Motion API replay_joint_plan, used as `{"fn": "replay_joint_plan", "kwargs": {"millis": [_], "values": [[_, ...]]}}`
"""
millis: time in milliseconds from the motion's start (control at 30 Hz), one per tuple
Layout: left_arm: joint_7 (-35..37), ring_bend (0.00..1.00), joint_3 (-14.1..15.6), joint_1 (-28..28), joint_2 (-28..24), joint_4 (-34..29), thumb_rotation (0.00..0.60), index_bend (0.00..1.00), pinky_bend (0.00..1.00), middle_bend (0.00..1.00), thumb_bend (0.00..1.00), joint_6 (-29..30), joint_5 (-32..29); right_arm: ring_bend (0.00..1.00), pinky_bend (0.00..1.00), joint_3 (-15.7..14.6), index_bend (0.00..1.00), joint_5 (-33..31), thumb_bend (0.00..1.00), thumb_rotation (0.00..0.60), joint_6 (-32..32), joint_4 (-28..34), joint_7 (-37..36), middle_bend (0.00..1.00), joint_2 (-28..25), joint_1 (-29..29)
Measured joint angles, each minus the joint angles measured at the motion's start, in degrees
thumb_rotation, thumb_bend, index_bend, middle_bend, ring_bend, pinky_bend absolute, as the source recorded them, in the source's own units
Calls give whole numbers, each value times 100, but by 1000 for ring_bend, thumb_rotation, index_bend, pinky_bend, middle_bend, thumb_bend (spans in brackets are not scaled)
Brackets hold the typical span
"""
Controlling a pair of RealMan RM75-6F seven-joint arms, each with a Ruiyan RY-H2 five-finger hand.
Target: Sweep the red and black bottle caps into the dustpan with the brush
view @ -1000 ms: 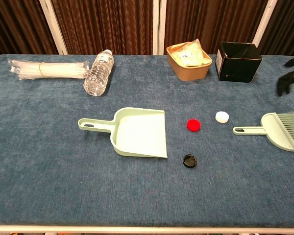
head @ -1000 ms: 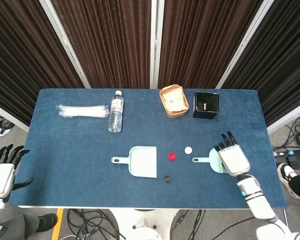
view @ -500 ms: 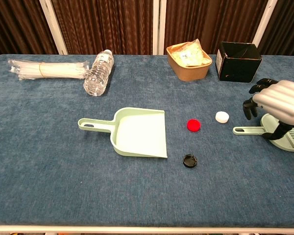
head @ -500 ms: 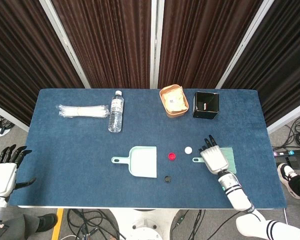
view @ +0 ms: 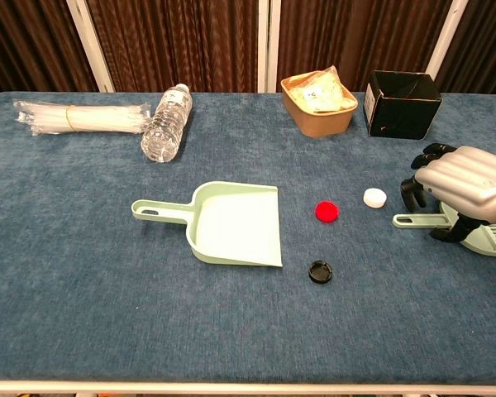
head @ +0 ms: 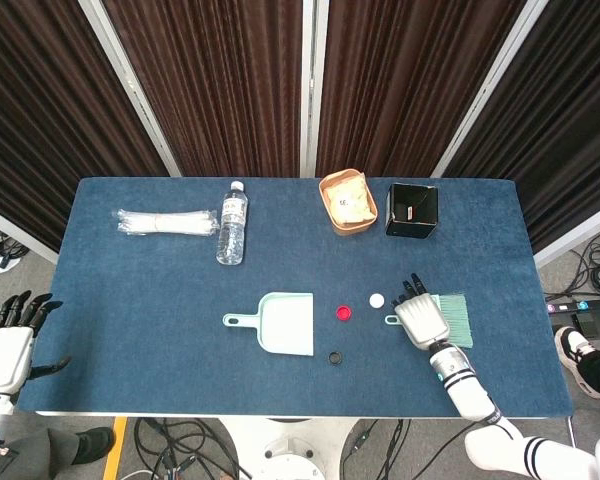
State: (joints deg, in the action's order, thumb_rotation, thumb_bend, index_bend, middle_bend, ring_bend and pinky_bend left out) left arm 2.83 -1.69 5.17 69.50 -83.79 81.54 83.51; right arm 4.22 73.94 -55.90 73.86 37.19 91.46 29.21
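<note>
A mint green dustpan (head: 286,322) (view: 233,222) lies in the middle of the blue table, handle pointing left. To its right are a red cap (head: 344,312) (view: 326,212) and a black cap (head: 335,357) (view: 320,271). The mint brush (head: 452,317) (view: 484,234) lies further right, its handle (view: 413,220) pointing left. My right hand (head: 421,321) (view: 460,184) hovers over the brush, fingers curved down around its handle end, holding nothing I can see. My left hand (head: 4,350) hangs off the table's left edge with fingers spread, empty.
A white cap (head: 377,299) (view: 374,197) lies between the red cap and the brush handle. At the back are a water bottle (head: 232,222), a plastic-wrapped bundle (head: 166,222), a tan bowl (head: 347,202) and a black box (head: 412,209).
My right hand has moved left and down from the table's right side to sit over the brush. The caps, dustpan and brush have not moved.
</note>
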Motion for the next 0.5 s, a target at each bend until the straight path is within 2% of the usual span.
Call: {"fn": "replay_joint_plan", "kwargs": {"millis": [200,500], "values": [[29,0,2,11,2,14,600,204,22,117,0,0,24,129,77,-15,441,-96,225,600,79,-50,-66,434,48,56],[21,0,-1,39,-14,1,600,204,22,117,0,-21,38,178,97,-71,498,-146,272,600,106,-118,-166,499,94,101]]}}
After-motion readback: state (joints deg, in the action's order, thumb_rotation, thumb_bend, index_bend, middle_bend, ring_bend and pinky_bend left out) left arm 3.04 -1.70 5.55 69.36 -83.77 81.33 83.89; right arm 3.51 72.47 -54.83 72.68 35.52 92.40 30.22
